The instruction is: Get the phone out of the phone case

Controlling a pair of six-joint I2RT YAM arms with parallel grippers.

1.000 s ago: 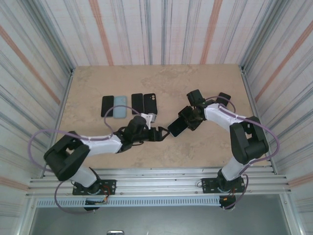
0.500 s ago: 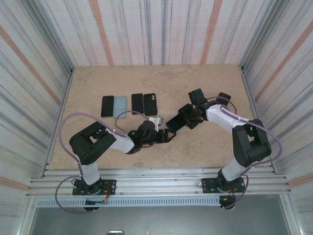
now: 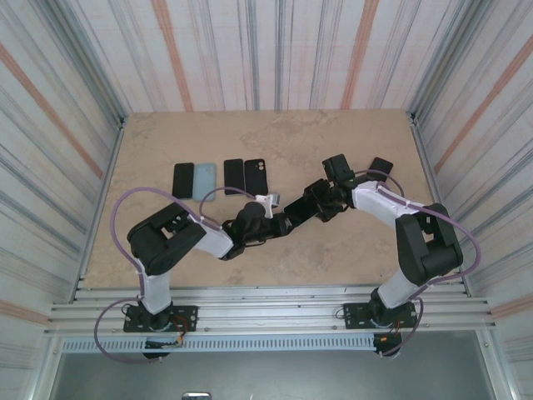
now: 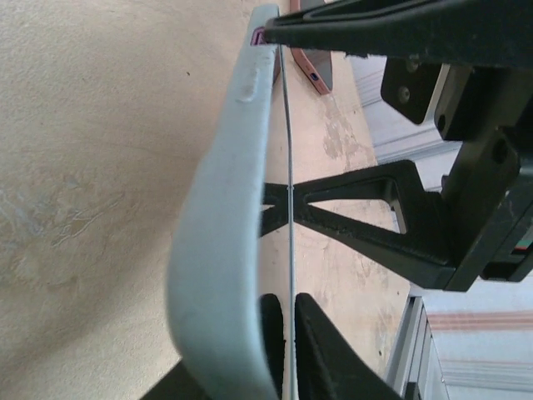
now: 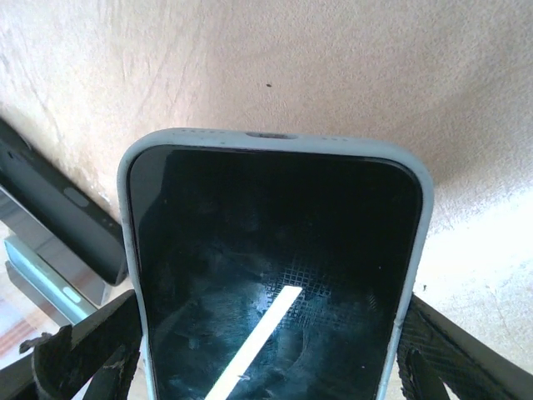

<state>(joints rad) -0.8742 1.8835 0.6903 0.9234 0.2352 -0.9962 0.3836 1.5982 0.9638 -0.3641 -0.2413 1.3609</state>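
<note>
The phone (image 3: 296,209), dark-screened and seated in a light blue-grey case, hangs above the table's middle between both grippers. My right gripper (image 3: 316,202) is shut on the case's two long sides; in the right wrist view its fingers (image 5: 83,354) flank the screen (image 5: 275,267), and the case rim (image 5: 275,138) wraps the whole free end. My left gripper (image 3: 279,222) meets the phone from the lower left. In the left wrist view the case (image 4: 221,208) runs edge-on, and the left gripper (image 4: 246,362) is still closing on it, one finger (image 4: 325,350) pressed on the screen side.
A row of phones and cases lies at the back left: black (image 3: 182,180), light blue (image 3: 204,179), black (image 3: 234,176) and black (image 3: 256,177). Another dark one (image 3: 381,169) lies behind the right arm. Corrugated walls enclose the table on three sides.
My left arm has swung right to the phone and its jaws are closing from wide open onto the cased phone. The right gripper kept its hold and shifted only slightly.
</note>
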